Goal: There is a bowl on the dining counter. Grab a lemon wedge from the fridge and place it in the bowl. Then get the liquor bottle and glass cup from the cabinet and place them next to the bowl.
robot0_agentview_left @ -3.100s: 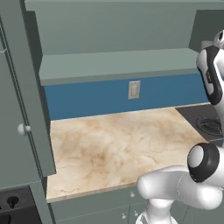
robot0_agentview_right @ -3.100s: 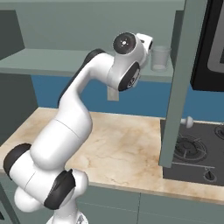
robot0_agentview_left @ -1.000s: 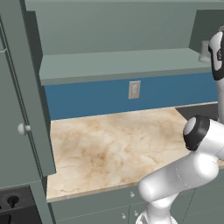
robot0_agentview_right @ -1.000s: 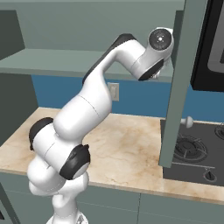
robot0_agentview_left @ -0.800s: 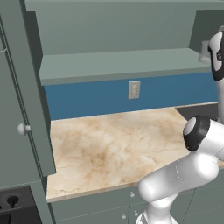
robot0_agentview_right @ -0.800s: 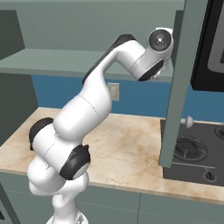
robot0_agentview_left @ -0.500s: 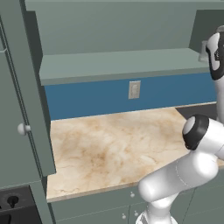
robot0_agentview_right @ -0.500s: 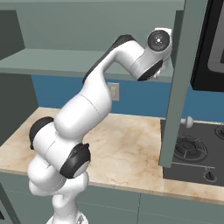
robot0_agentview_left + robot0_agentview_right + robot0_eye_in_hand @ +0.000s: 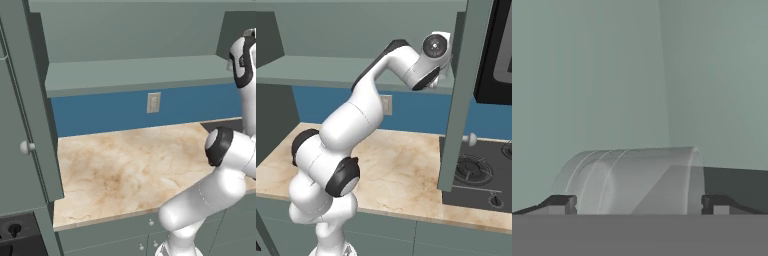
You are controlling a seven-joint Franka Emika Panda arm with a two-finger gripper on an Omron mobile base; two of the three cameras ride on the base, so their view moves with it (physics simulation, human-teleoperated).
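Arm swung right since three seconds ago; spread jaws now flank the glass cup (image 9: pixel 632 180) at the cabinet shelf's (image 9: pixel 135 72) right end: light, slick, fragile, best gripped mid-wall.

We are seeing the glass cup (image 9: pixel 632 180), a clear colourless tumbler, standing on the shelf of the open grey-green cabinet (image 9: pixel 135 72), near its right end and close to the corner where the cabinet's back and side walls are meeting.
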